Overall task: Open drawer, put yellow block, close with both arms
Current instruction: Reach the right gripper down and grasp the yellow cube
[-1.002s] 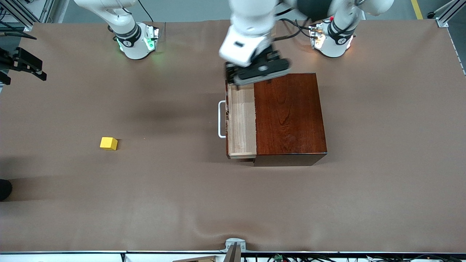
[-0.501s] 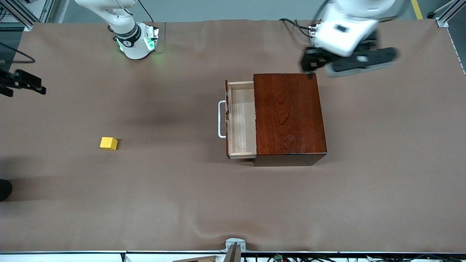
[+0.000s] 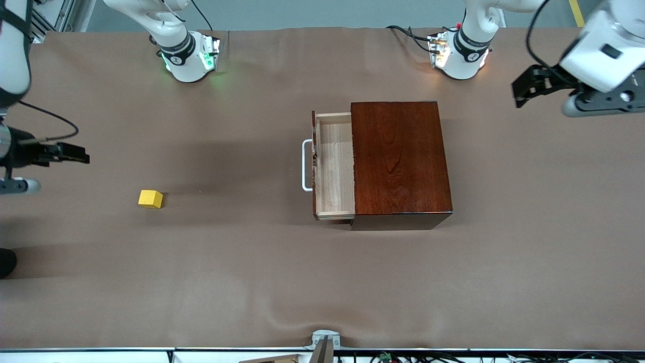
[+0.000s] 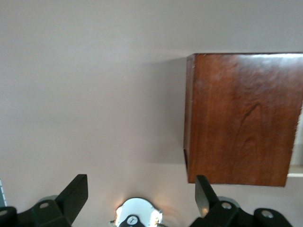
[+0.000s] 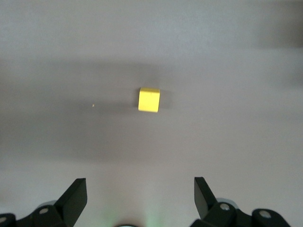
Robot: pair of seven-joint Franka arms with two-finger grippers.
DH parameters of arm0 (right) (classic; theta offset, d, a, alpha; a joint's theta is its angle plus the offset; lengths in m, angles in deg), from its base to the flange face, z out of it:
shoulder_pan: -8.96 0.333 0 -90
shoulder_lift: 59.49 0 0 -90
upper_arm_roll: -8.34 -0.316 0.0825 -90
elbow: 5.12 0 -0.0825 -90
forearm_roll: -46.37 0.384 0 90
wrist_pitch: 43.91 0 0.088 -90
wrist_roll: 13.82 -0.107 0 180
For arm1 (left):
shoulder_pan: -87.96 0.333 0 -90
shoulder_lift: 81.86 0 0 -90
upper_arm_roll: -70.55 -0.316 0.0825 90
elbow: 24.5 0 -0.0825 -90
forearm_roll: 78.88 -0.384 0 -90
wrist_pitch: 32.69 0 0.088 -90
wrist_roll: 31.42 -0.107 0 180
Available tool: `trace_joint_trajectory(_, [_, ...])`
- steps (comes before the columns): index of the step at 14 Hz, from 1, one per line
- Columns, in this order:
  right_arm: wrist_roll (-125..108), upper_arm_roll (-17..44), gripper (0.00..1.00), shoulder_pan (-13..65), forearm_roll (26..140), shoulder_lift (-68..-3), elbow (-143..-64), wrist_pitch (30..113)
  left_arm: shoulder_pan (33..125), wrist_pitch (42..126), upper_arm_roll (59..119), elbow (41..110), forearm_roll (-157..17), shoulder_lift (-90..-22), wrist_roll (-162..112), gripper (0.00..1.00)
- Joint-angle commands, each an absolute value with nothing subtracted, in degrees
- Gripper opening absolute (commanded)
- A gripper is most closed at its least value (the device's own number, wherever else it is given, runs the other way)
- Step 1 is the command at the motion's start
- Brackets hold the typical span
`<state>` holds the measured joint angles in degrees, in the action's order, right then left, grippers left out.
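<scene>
**A:** So where's everything rn? Jaws status pls.

**B:** Ok quick rundown. Right gripper [image 5: 137, 196] is up in the air over the desk [image 3: 252, 282] at the right arm's end, jaws spread wide, nothing in them. In the right wrist view the yellow block [image 5: 148, 100] sits out ahead of the jaws, roughly centred on the gap between them, well apart from both fingertips [image 5: 75, 191]. It's flat on the desk, on its own, nothing touching it.

**A:** And the left one?

**B:** Left gripper [image 4: 142, 194] hangs over bare desk at the left arm's end, clear of the wooden box [image 3: 400, 159]. Jaws released too, holding nothing. From its wrist cam the box is ahead of the jaws and off to one side, not between them; only the glossy red-brown top and a sliver of pale wood show.

**A:** Drawer?

**B:** Drawer [image 3: 333, 166] is pulled partway out toward the right arm's end, pale tray showing, looks bare inside afaict. White handle [image 3: 305, 165] sticks out from its front. Neither set of jaws is touching it or anywhere near it.

**A:** Block vs drawer?

**B:** Well apart. Block's toward the right arm's end, out in front of the drawer, a bit nearer the front cam than the handle.
</scene>
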<state>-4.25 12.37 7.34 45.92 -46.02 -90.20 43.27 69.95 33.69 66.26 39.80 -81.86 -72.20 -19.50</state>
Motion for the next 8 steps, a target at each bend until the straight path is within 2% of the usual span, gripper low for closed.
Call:
trace_joint_trajectory(1, [-3.5,11.8,1.00,6.4,46.0,-42.8,-87.8,48.7,73.0,34.7,66.9,46.9,-80.7,-77.1,-23.5,1.00])
trace_joint_trajectory(3, [-3.4,11.8,1.00,6.4,46.1,-41.7,-88.1,50.3,74.6,35.9,66.9,50.7,-80.7,-79.1,-23.9,1.00])
trace_joint_trajectory(5, [-3.8,11.8,1.00,6.4,46.4,-39.3,-88.5,50.8,75.5,40.6,66.9,58.6,-80.8,-83.8,-24.2,1.00])
trace_joint_trajectory(6, [-4.1,11.8,1.00,6.3,46.4,-38.0,-89.4,52.6,75.6,43.7,66.7,63.0,-80.8,-86.4,-24.5,1.00])
trace_joint_trajectory(8, [-4.1,11.8,1.00,4.6,50.1,-37.5,-94.2,58.5,75.7,44.8,66.5,66.1,-80.8,-88.1,-24.5,1.00])
